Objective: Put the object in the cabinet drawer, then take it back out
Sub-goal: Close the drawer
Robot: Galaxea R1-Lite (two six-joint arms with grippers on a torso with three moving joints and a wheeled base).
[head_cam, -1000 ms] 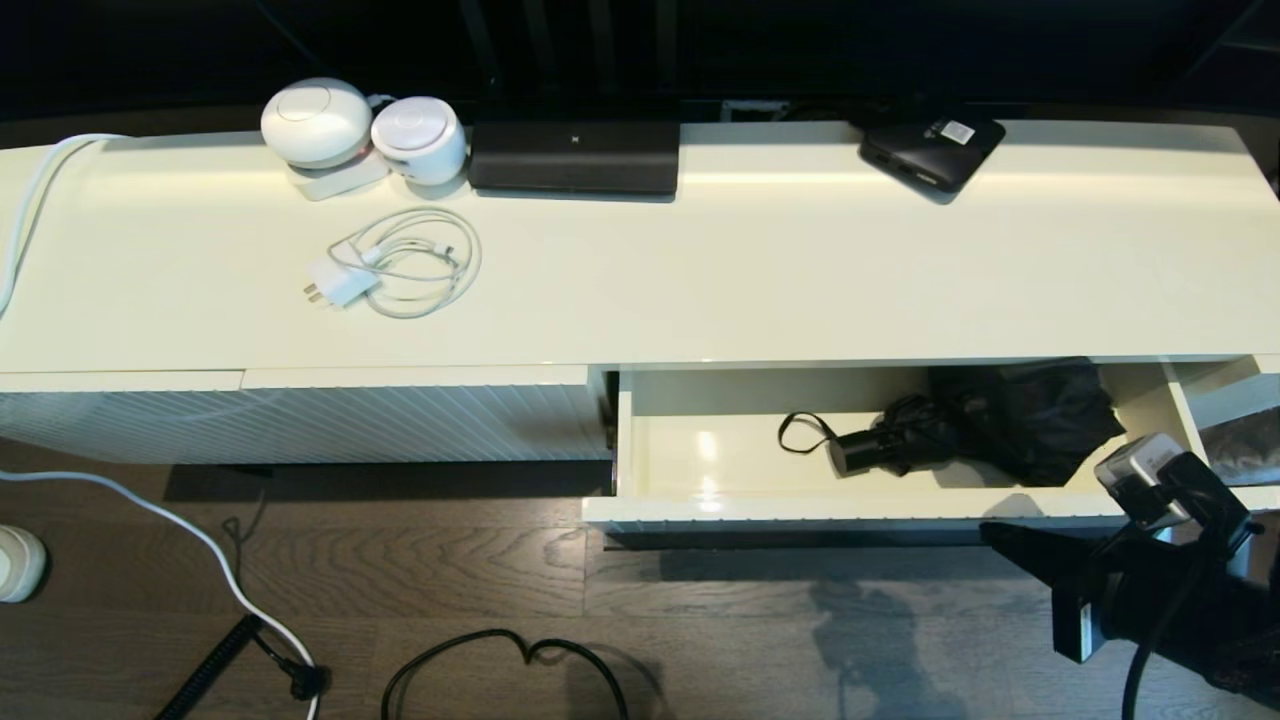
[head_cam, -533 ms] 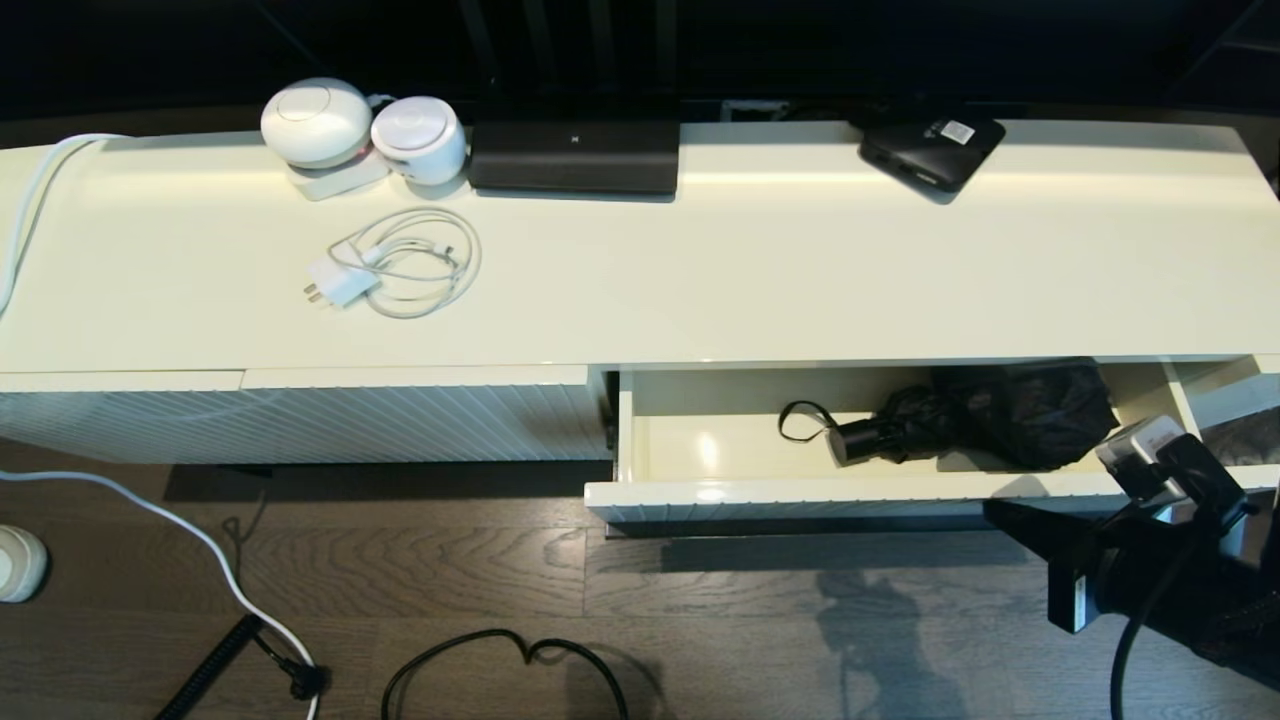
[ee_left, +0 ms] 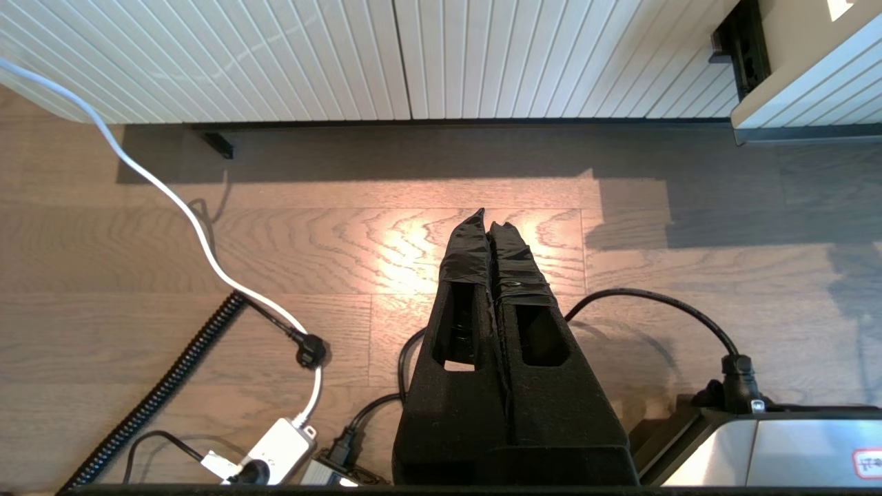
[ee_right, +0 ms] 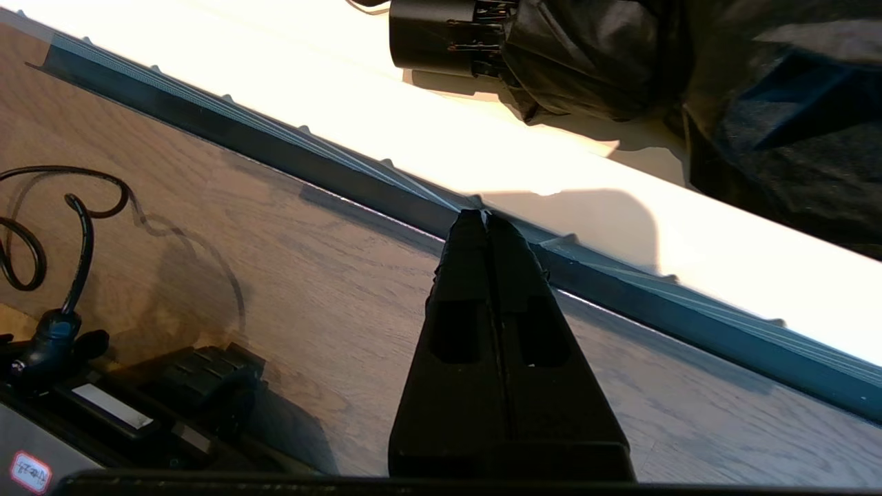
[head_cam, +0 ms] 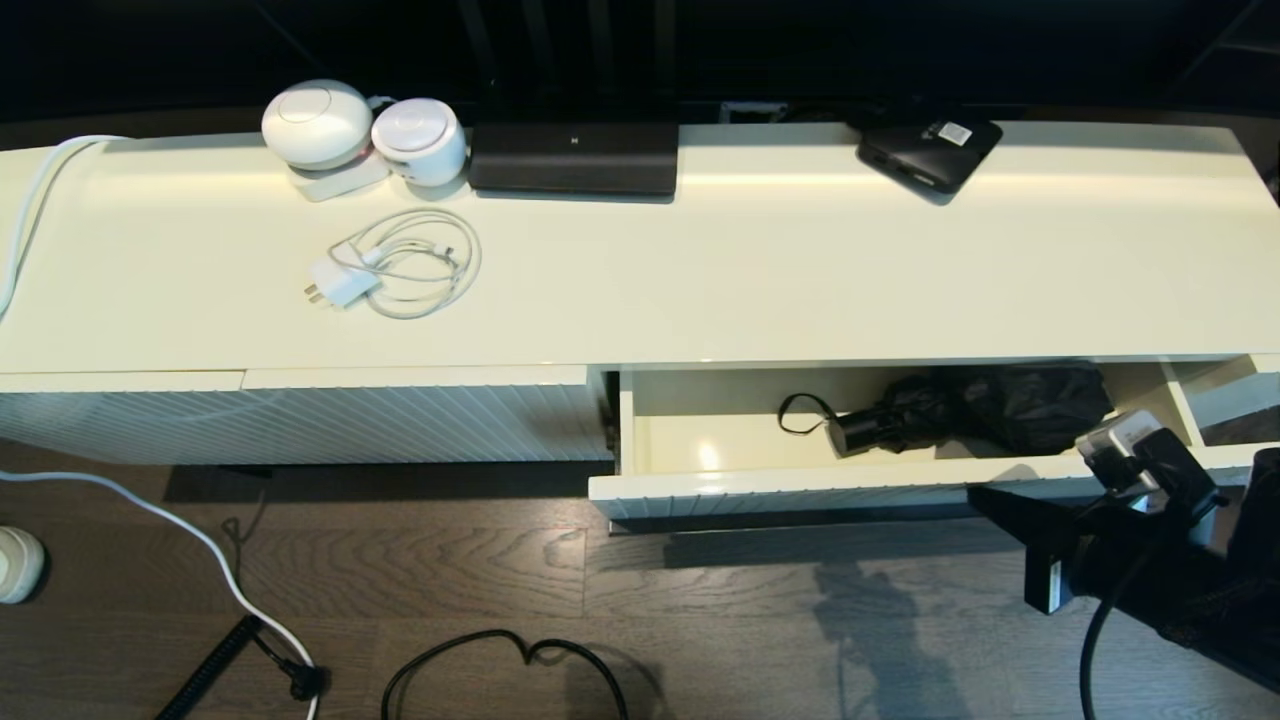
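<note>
Cream counter (head_cam: 800, 290) carries the partly open drawer (head_cam: 800, 492); the black umbrella (head_cam: 1010, 408) lies inside it, toward its right end. Right gripper (ee_right: 486, 219), pressed shut and empty, has its tip at the drawer's front. Left gripper (ee_left: 488, 222), also closed, hangs over the floor (ee_left: 344, 234).

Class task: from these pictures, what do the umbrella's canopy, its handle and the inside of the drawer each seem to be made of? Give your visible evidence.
Umbrella canopy: thin woven fabric, probably nylon; it lies baggy and creased.
Umbrella handle: likely hard matt plastic; smooth rigid cylinder.
Drawer interior: glossy cream lacquered or laminated board, judging by the bright reflections.
</note>
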